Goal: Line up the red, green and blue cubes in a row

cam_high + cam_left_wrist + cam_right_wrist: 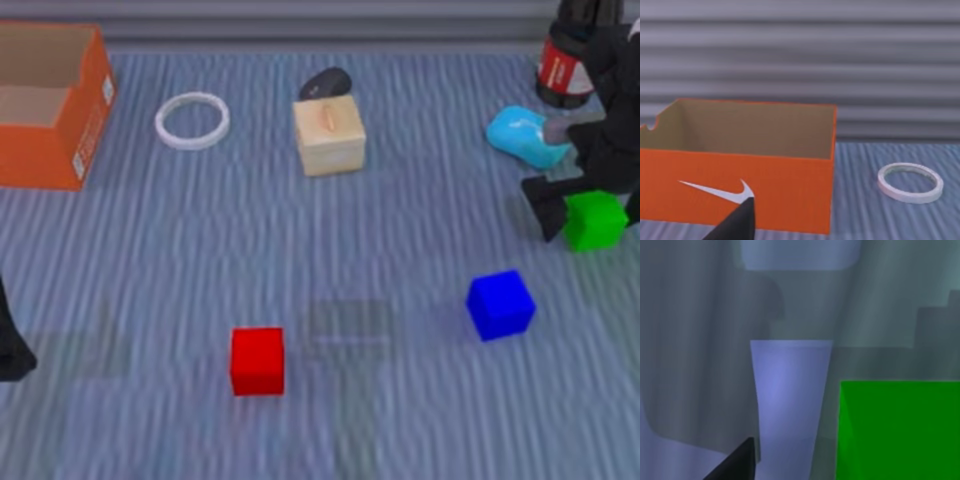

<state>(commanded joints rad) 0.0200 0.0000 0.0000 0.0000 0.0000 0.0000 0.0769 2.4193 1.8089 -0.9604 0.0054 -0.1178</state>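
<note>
Three glossy cubes; right gripper (590,212) fingers straddle the green cube (595,220), apart.

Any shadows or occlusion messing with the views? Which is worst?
Top view: soft grey shadow patches on the table between the red cube and blue cube; the right gripper straddles the green cube. Right wrist view is worst: the green cube fills one corner, the rest is murky shadow. Left wrist view: evenly lit, orange box clear.
</note>
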